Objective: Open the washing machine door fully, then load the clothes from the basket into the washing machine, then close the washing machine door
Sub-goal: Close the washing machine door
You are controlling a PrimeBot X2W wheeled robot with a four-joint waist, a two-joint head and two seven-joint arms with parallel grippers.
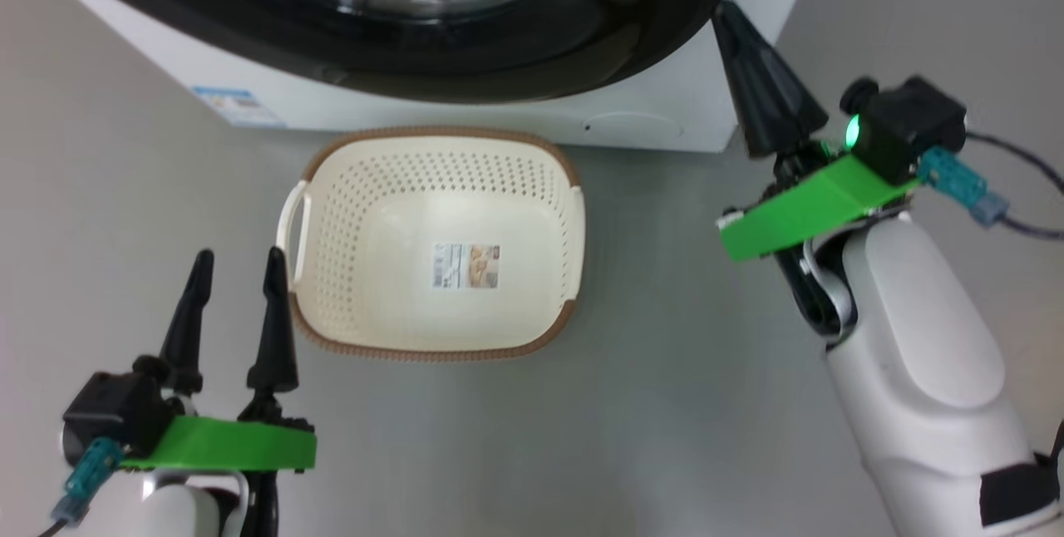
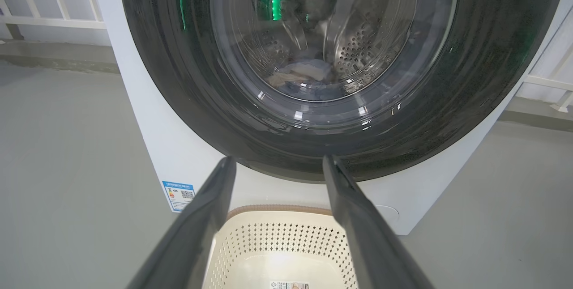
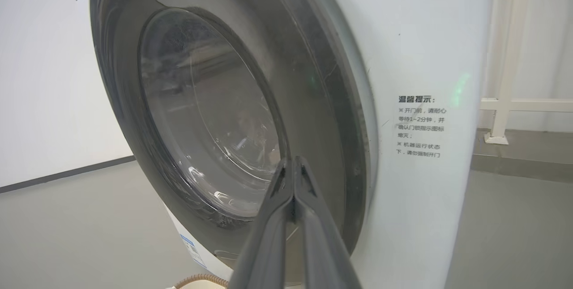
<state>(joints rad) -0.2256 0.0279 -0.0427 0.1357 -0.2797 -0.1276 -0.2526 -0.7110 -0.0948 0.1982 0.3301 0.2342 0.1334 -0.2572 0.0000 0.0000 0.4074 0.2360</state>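
The washing machine (image 1: 665, 113) fills the top of the head view, and its glossy black washing machine door (image 1: 465, 63) lies flat against the front. Through the glass, in the left wrist view, the clothes (image 2: 304, 76) lie low in the steel drum. The basket (image 1: 357, 221) stands on the floor before the machine, with just a label sticker (image 1: 465, 265) inside. My left gripper (image 1: 239, 254) is open beside the basket's left handle and holds nothing. My right gripper (image 1: 725, 9) is shut, its tip at the door's right rim (image 3: 322, 101); whether it touches, I cannot tell.
A blue label (image 1: 237, 105) and a small round flap (image 1: 632, 125) sit low on the machine's front. White railing (image 2: 44, 20) runs behind the machine on both sides. Grey floor spreads around the basket. A cable (image 1: 1022, 155) trails from my right wrist.
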